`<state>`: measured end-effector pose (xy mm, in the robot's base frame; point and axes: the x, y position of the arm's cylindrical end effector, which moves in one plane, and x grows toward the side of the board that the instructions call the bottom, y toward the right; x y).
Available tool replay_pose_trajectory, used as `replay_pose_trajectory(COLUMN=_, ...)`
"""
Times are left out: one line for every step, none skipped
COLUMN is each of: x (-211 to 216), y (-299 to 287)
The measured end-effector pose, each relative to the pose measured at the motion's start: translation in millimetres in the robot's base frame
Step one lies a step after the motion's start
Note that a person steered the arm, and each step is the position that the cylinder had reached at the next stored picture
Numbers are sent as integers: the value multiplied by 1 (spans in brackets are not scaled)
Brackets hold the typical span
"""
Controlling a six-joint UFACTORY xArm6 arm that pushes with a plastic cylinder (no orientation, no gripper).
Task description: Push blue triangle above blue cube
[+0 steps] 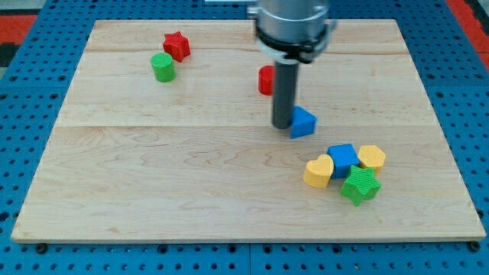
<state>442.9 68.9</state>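
The blue triangle (304,122) lies on the wooden board right of the middle. My tip (283,124) rests against its left side. The blue cube (343,160) sits lower and to the right, in a cluster with other blocks. The triangle is above and to the left of the cube, with a gap between them.
A yellow heart (318,171), a yellow block (372,158) and a green star (360,185) crowd round the blue cube. A red block (265,80) is partly hidden behind the rod. A red star (176,46) and a green cylinder (163,67) stand at upper left.
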Motion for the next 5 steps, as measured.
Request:
replay_pose_trajectory(x=-20, y=-23)
replay_pose_trajectory(x=-46, y=-19)
replay_pose_trajectory(x=-20, y=12)
replay_pose_trajectory(x=26, y=21)
replay_pose_trajectory(x=18, y=16)
